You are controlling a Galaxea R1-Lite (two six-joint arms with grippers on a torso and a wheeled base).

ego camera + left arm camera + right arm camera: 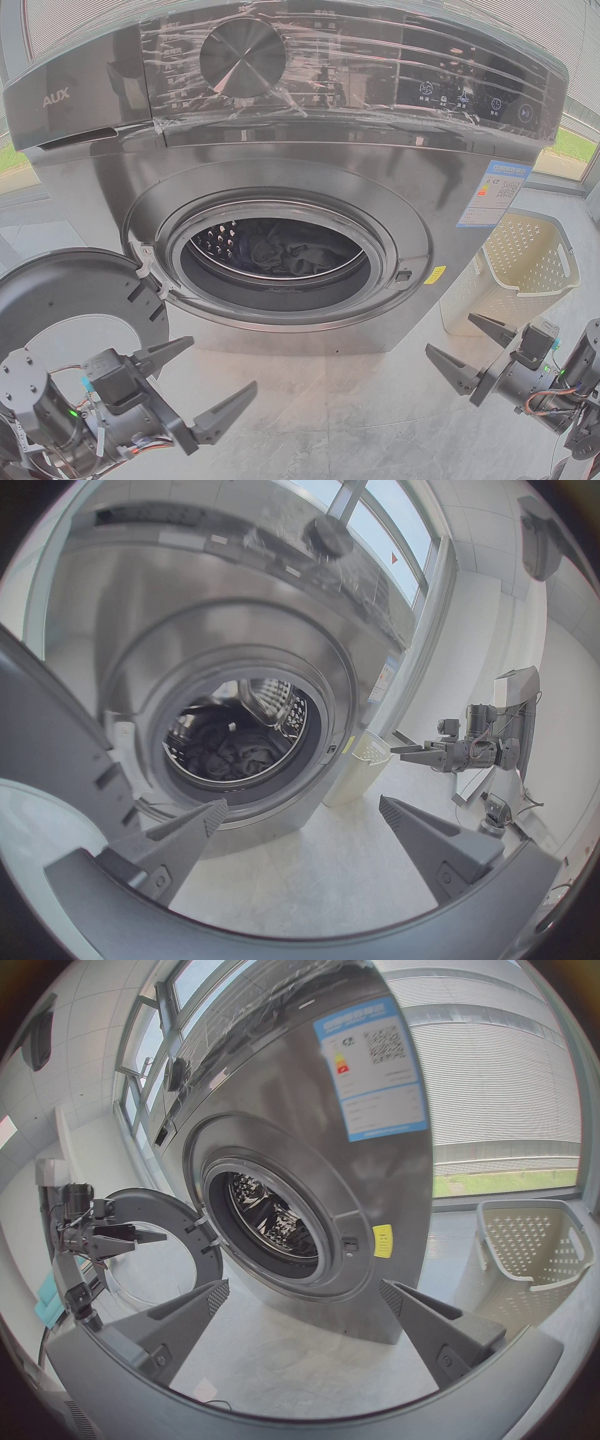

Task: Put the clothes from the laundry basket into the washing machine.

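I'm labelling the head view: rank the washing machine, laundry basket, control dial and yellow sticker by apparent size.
1. washing machine
2. laundry basket, partly hidden by the machine
3. control dial
4. yellow sticker

— Hidden?
— Partly: clothes [281, 250], behind lower rim [281, 278]; basket [465, 300] bottom, behind its wall and washer [300, 156].
— Cut off?
— At left edge: door [75, 281]. Too blurred to read: panel [350, 62] print.

Laundry room: washing machine [281, 187], laundry basket [525, 269]
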